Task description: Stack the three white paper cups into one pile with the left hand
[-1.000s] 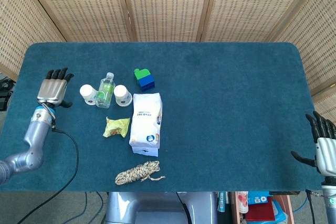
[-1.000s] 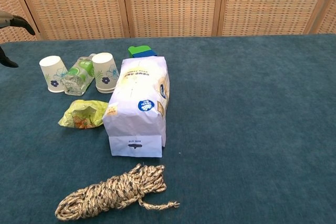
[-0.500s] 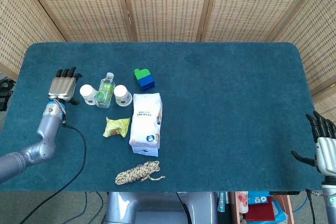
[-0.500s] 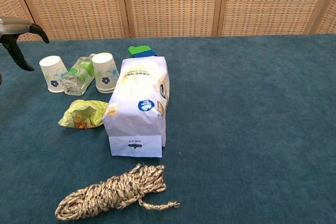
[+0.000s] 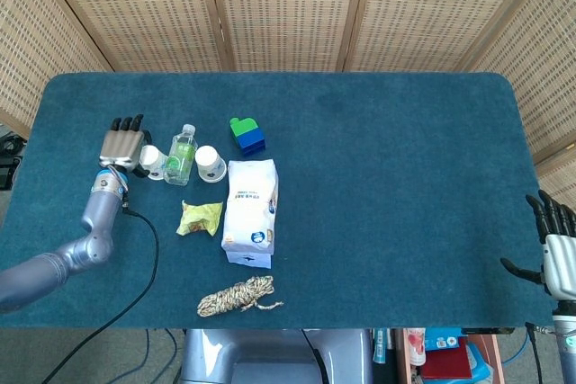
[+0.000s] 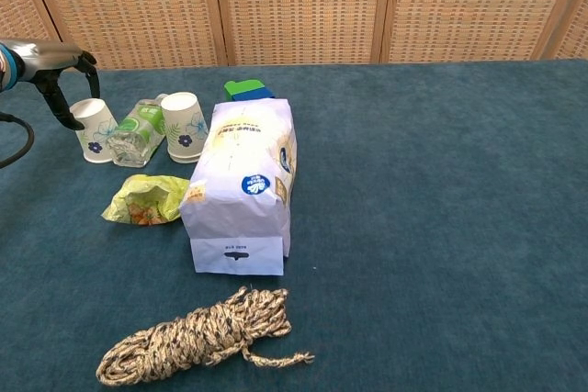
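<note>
- Cups: three visible, upside down on the worktop (image 5: 378, 222), left cup (image 6: 93, 129) and right cup (image 6: 185, 126) either side of a bottle (image 6: 136, 132). Third's rim shows beneath the right cup.
- Judged light, thin-walled, crushable; grip softly mid-wall.
- Left robot hand (image 5: 123, 146) beside left cup, fingers spread, holding nothing.
- Right robot hand (image 5: 556, 254) idle at the edge, spread, empty.

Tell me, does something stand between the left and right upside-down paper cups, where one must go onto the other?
Yes. A clear plastic bottle with a green label lies between the left paper cup and the right paper cup. The left hand is beside the left cup.
</note>
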Tool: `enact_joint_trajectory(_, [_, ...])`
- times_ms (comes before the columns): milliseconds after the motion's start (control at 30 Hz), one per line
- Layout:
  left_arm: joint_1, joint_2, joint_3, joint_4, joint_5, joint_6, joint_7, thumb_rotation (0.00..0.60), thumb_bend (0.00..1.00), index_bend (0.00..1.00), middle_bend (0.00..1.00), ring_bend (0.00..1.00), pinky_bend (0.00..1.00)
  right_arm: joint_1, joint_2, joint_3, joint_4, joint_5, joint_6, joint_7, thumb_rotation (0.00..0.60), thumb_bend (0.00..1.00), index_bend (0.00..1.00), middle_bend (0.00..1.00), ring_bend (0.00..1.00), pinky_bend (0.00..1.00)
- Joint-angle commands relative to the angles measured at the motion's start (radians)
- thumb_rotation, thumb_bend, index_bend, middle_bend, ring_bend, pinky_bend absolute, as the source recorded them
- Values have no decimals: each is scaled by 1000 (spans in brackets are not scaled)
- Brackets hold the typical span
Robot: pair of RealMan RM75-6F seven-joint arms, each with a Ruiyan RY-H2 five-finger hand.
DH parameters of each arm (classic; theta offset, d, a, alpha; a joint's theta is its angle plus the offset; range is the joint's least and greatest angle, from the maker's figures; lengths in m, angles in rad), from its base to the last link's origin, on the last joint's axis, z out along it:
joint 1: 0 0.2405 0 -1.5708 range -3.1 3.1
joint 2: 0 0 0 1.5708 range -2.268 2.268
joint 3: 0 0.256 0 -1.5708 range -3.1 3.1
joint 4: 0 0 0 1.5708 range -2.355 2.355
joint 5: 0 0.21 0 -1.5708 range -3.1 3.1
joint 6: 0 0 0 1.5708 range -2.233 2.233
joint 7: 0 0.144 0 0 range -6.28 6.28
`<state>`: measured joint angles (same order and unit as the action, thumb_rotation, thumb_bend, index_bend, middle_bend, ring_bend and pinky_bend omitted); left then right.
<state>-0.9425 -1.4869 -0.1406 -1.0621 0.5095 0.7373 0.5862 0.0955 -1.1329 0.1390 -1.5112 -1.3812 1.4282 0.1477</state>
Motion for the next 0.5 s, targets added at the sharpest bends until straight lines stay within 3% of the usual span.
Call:
enact_joint_trajectory(33, [3, -6, 0, 6, 9, 7, -4, 600, 220, 486, 0, 0, 0, 0, 0, 0, 0, -1, 1, 0, 600, 0, 0, 0, 0, 0])
enact_joint_trajectory(267, [28, 16, -18, -23, 63, 46, -51, 600, 220, 522, 0, 0, 0, -3, 1, -1, -5, -6, 9, 1, 600, 0, 0, 0, 0, 0])
enact_joint_trajectory(500, [44, 116, -51, -164, 125, 100, -86, 600, 220, 521, 0, 0, 0, -4, 2, -1, -7, -8, 11, 1, 600, 0, 0, 0, 0, 0])
